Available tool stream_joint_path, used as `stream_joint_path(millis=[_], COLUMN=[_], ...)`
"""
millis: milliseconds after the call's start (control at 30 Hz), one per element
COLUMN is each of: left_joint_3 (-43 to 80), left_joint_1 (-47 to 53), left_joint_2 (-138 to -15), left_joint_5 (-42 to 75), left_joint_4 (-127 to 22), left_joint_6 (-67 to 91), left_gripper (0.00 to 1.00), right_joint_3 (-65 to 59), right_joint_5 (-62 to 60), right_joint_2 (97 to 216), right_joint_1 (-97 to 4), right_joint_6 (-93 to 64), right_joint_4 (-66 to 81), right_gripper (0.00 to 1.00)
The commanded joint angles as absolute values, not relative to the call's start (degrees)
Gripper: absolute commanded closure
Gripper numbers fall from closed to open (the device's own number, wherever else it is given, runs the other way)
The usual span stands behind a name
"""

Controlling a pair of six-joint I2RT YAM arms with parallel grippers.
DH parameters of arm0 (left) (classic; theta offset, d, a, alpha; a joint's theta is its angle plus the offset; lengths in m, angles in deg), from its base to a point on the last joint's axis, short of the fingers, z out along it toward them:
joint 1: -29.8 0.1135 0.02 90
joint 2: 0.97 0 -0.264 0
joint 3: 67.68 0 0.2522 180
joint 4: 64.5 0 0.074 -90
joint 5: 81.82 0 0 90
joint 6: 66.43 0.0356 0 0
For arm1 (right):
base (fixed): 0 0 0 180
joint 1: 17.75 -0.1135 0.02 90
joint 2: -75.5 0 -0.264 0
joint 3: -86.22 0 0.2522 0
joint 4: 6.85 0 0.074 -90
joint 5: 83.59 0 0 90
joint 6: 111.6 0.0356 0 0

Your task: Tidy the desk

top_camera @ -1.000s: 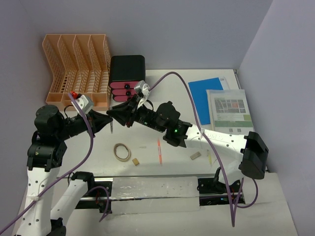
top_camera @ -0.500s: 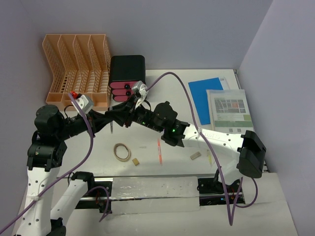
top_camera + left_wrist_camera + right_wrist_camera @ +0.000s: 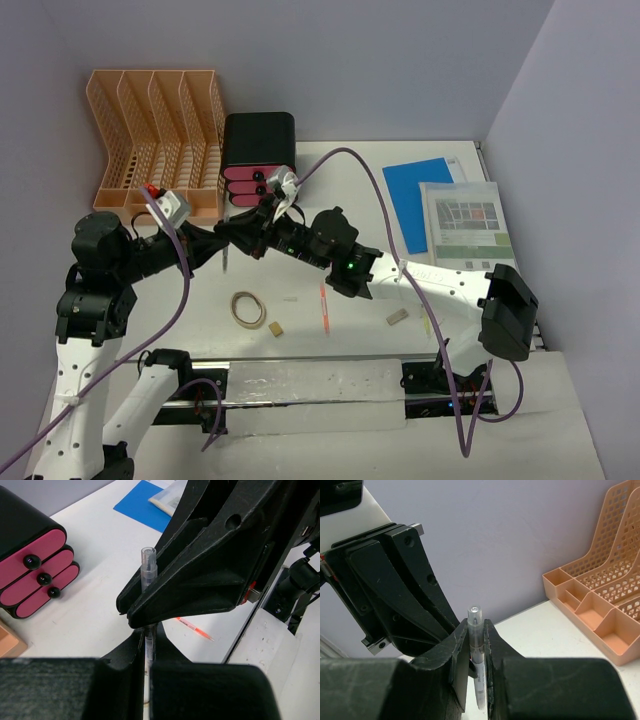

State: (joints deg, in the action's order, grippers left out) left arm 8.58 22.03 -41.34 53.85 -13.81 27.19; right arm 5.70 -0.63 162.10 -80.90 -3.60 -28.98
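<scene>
A clear pen (image 3: pixel 475 625) stands upright above the white desk (image 3: pixel 350 190), held from both sides. In the top view its lower end (image 3: pixel 226 260) hangs below where the two grippers meet, in front of the black drawer box. My left gripper (image 3: pixel 148 640) is shut on the pen's lower barrel (image 3: pixel 148 567). My right gripper (image 3: pixel 476 630) is shut on the upper barrel, just under the cap. The right gripper's black fingers (image 3: pixel 200 580) cross over the left one's. The two grippers touch tip to tip (image 3: pixel 224 238).
A peach file rack (image 3: pixel 155 140) and a black box with pink drawers (image 3: pixel 258 160) stand at the back left. A blue sheet (image 3: pixel 420 200) and a printed booklet (image 3: pixel 465 222) lie at the right. A rubber band (image 3: pixel 248 308), an orange pen (image 3: pixel 324 308) and small tan blocks (image 3: pixel 275 328) lie near the front.
The right gripper has slid slightly left onto the pen and its jaws have closed on it. The left arm has held still with the pen.
</scene>
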Motion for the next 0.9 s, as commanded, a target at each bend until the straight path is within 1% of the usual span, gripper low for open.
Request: stream_joint_path(millis=[0,33,67,100,133,167,200,267,300,367,400,533,567,700,733,767,800,867], left_joint_3=[9.94,9.5,9.26,8.78,8.31,8.13,7.41,5.57,4.63,3.63,3.3,2.94,2.94,2.69,2.68,2.68,2.68,2.59], left_joint_1=[22.06,22.06,22.06,22.06,22.06,22.06,22.06,22.06,22.06,22.06,22.06,22.06,22.06,21.98,21.98,21.98,22.05,21.98], left_joint_2=[-41.34,-41.45,-41.6,-41.73,-41.93,-41.97,-42.09,-42.02,-42.02,-42.38,-42.54,-44.17,-44.26,-43.97,-43.87,-43.71,-43.54,-42.92], left_joint_5=[54.67,54.75,55.06,55.22,55.28,55.19,54.72,53.26,51.97,51.6,51.59,53.31,53.74,55.85,55.98,56.14,56.32,56.56], left_joint_4=[-16.62,-16.47,-16.2,-16.01,-15.34,-14.9,-14.36,-14.34,-14.7,-15.4,-15.41,-14.97,-15.1,-16.01,-16.02,-15.94,-15.62,-15.28], left_joint_6=[27.9,28.45,29.07,29.86,31.11,31.96,33.01,35.3,35.95,36.48,36.49,37.54,37.41,36.51,36.41,36.48,36.56,36.49], left_gripper=[0.93,0.83,0.69,0.65,0.52,0.47,0.45,0.45,0.45,0.5,0.5,0.55,0.57,0.74,0.85,0.9,0.98,1.0], right_joint_3=[6.27,6.27,6.27,6.23,6.08,5.97,5.82,5.53,5.31,5.13,5.05,4.54,4.43,4.25,4.25,4.41,4.58,4.82], right_joint_5=[0.16,0.49,0.69,0.75,0.99,1.15,1.26,1.31,1.31,1.13,1.05,0.87,0.74,0.52,0.68,0.77,0.78,1.02], right_joint_2=[161.51,161.31,161.07,160.85,160.56,160.45,160.26,159.85,159.7,159.52,159.44,159.44,159.57,159.95,160.04,160.13,160.14,160.2], right_joint_1=[-80.96,-81.01,-80.96,-81.01,-80.94,-80.96,-81.03,-80.94,-80.94,-80.94,-80.94,-80.94,-80.94,-80.94,-80.94,-80.94,-80.94,-80.94], right_joint_6=[-4.11,-4.11,-4.11,-4.13,-4.21,-4.36,-4.65,-4.83,-4.9,-4.72,-4.72,-4.37,-4.28,-4.2,-4.2,-4.2,-4.2,-4.35], right_joint_4=[-30.82,-30.86,-30.8,-30.76,-30.56,-30.32,-30.14,-29.63,-29.48,-29.39,-29.39,-29.83,-29.96,-30.18,-30.18,-30.34,-30.51,-30.93], right_gripper=[1.0,1.0,1.0,1.0,1.0,1.0,1.0,1.0,1.0,1.0,1.0,1.0,1.0,1.0,1.0,1.0,1.0,1.0])
